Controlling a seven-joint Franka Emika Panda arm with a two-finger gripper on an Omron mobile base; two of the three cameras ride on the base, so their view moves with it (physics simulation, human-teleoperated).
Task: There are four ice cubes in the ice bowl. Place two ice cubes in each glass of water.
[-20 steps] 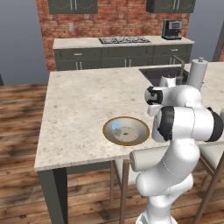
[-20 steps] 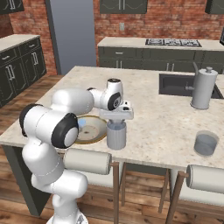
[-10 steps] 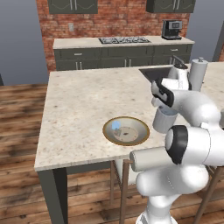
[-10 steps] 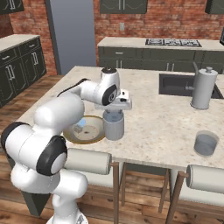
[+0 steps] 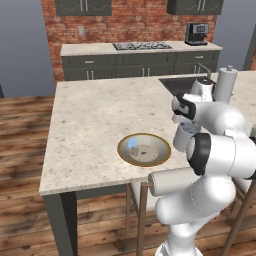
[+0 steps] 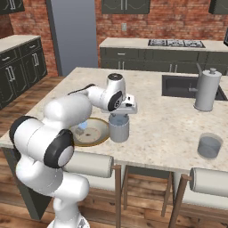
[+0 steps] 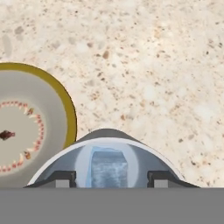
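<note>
In the left base view I see the wide shallow round ice bowl [image 5: 144, 149] with its golden-brown rim near the front edge of the speckled beige stone counter [image 5: 90, 120], and two small translucent ice cubes, one light-blue and one greyish, lying inside it on the left. Just right of the bowl, raised off the counter, is a short grey ribbed glass of water [image 5: 184, 137], partly behind my white arm.

In the right base view the two-finger gripper [image 6: 121, 114] hangs directly over that tumbler [image 6: 119, 128], which is raised off the counter just beside the bowl [image 6: 91, 132]. A cube [image 6: 81, 128] shows at the bowl's left edge. The second grey tumbler [image 6: 209, 146] stands well apart near the right front edge, and a taller white cylinder with a knob [image 6: 207, 89] sits by the dark sink [image 6: 178, 85].

In the hand view I look straight down into the glass [image 7: 107, 151]; a pale blue cube [image 7: 105, 168] sits between my fingertips [image 7: 64, 178], which stand spread on either side. I cannot tell whether they touch it. The bowl's rim [image 7: 65, 103] curves at left.
</note>
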